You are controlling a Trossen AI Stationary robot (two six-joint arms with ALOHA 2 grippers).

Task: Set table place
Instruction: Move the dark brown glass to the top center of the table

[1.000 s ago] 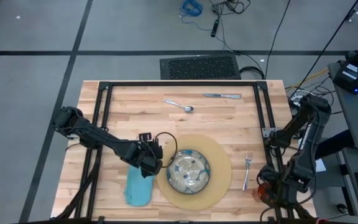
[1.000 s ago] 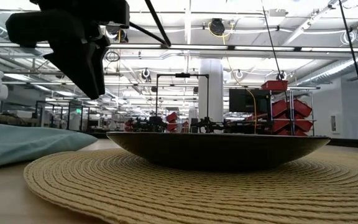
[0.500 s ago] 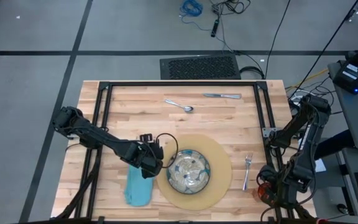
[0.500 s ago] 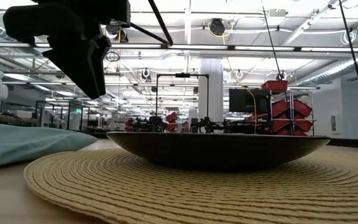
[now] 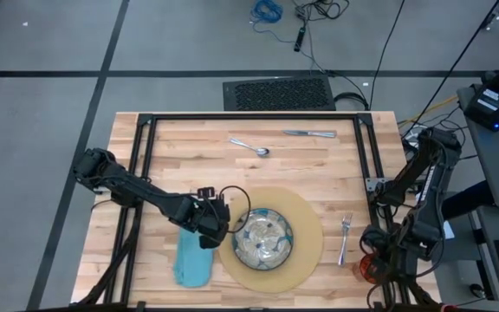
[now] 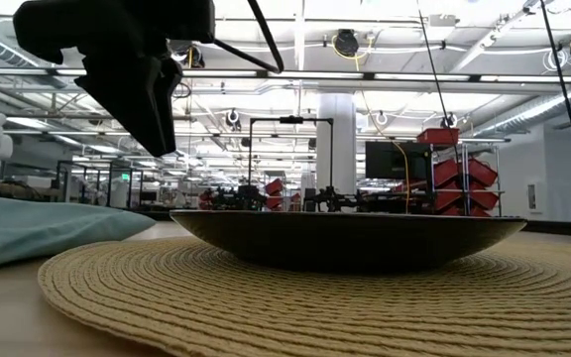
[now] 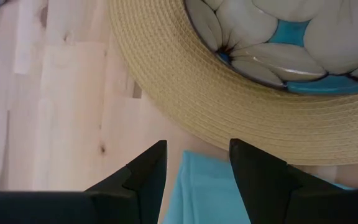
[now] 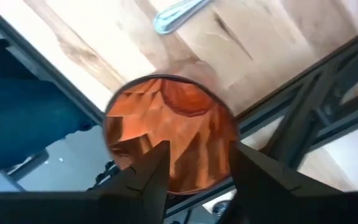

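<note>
On the table [image 5: 232, 173], seen from above, a round tan placemat [image 5: 306, 234] lies near the front edge with the blue-patterned plate [image 5: 263, 238] on it. A teal napkin [image 5: 192, 263] lies just to its left, a fork [image 5: 344, 238] just to its right, and a spoon [image 5: 249, 146] and knife [image 5: 310, 133] are left well apart at the far side. The left gripper [image 5: 213, 227] is held over the top end of the napkin beside the placemat; its wrist view alone shows the fingers [image 7: 145, 174] standing apart with nothing between them, above the napkin's edge [image 7: 204, 186]. The low view shows that gripper [image 6: 147, 99] raised clear of the cloth [image 6: 38, 228], which the overhead view cannot settle. The right gripper [image 5: 378, 264] sits at the table's front right corner; its wrist view shows the orange cup [image 8: 169, 130] below, with the fingers [image 8: 148, 177] spread across it. The cup is not gripped.
</note>
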